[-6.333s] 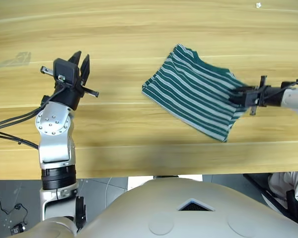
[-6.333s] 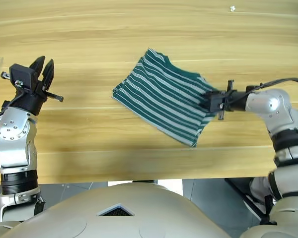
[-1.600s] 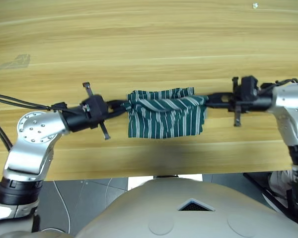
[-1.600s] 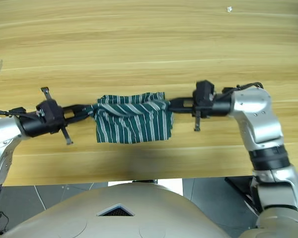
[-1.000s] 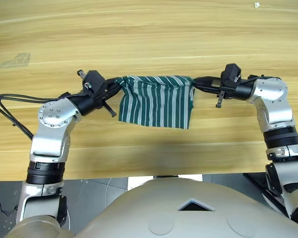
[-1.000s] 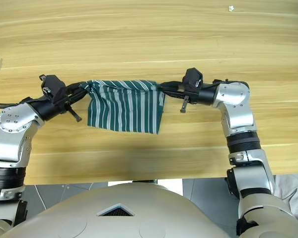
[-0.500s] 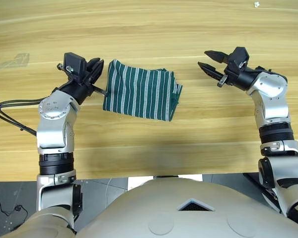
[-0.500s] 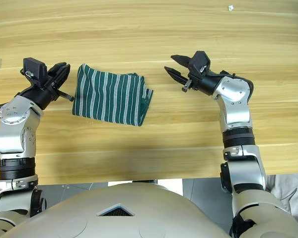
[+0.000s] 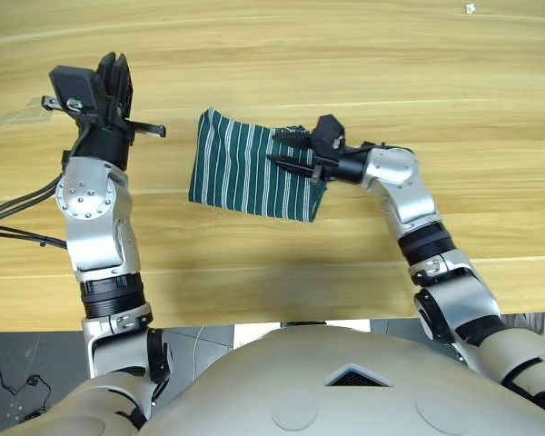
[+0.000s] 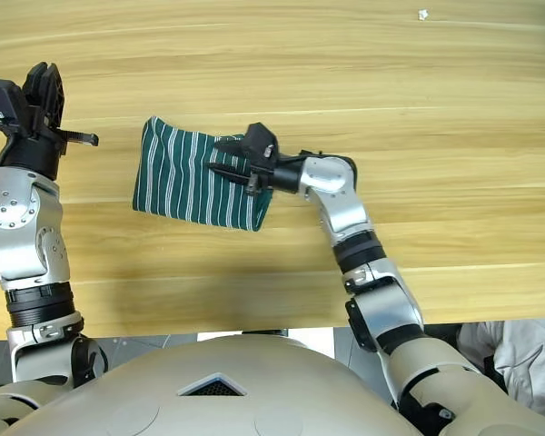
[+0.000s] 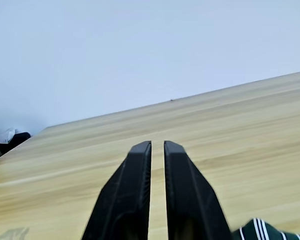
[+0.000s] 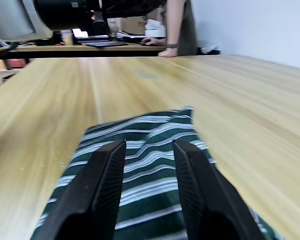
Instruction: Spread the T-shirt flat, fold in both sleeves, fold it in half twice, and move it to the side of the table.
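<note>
The left gripper (image 9: 114, 64) stands at the left of the wooden table (image 9: 363, 64), raised on an upright forearm with its fingertips pointing toward the far edge. In the left wrist view its 2 black fingers (image 11: 138, 170) lie parallel with only a thin slit between them, and they hold nothing.

Just to its right, the folded T-shirt (image 9: 241, 173) lies flat on the table as a compact, roughly rectangular packet, dark green with white stripes, nearer the table's left half than its right. No print on it can be read.

The right arm bends in from the right, elbow low and forearm angled across toward the left, so that the right gripper (image 9: 287, 151) sits over the shirt's right edge. Its 2 fingers (image 12: 106, 175) are spread moderately apart above the striped cloth, gripping nothing; whether the tips touch the fabric cannot be told.

A small white scrap (image 9: 471, 9) lies at the far right of the table.
</note>
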`<state>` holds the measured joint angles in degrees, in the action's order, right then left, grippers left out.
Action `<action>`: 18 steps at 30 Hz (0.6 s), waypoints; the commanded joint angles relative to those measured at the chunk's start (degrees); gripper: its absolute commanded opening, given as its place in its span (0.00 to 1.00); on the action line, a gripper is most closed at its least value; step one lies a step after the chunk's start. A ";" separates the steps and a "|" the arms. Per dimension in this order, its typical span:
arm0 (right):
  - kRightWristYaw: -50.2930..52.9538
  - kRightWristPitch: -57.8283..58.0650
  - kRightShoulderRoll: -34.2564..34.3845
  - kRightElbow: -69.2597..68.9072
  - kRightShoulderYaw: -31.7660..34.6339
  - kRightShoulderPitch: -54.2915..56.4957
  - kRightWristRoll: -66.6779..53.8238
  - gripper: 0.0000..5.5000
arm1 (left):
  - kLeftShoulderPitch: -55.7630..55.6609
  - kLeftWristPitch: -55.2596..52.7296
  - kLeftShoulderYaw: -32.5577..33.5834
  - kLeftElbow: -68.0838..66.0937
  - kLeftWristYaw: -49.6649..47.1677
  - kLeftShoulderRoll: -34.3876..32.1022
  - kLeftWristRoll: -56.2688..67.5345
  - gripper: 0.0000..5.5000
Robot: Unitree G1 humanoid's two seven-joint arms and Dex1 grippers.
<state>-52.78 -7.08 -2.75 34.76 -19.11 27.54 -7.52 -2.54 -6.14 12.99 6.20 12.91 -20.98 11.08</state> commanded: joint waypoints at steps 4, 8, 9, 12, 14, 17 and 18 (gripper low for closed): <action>6.21 -2.38 9.66 21.00 -0.83 10.92 6.17 0.32 | 2.04 -1.08 -0.86 1.80 -0.05 2.99 0.80 0.08; 11.12 -2.49 9.75 30.16 -1.79 13.61 11.20 0.32 | 2.58 -1.21 -1.00 1.95 0.16 3.92 0.98 0.08; 13.86 -1.72 9.38 32.35 -2.01 14.15 12.80 0.32 | 2.64 -1.17 -1.09 1.89 0.20 4.15 0.92 0.08; 19.81 1.06 8.04 36.06 -0.89 14.98 14.37 0.32 | 3.08 -1.16 -1.23 2.29 0.22 4.70 0.92 0.08; 23.27 2.43 6.54 36.41 1.65 14.41 13.06 0.32 | 3.34 -1.03 -1.28 2.35 0.21 4.94 0.84 0.08; 29.85 4.30 3.26 33.26 10.46 11.14 6.99 0.32 | 4.35 -0.99 -1.49 3.31 0.23 5.21 0.60 0.08; 31.42 4.66 2.02 31.16 12.92 9.38 5.53 0.32 | 4.96 -1.03 -1.69 3.93 0.27 5.22 0.33 0.08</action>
<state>-25.42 -6.30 4.32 66.95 -10.70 42.16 0.15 1.29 -6.53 11.71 8.87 12.96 -15.71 11.51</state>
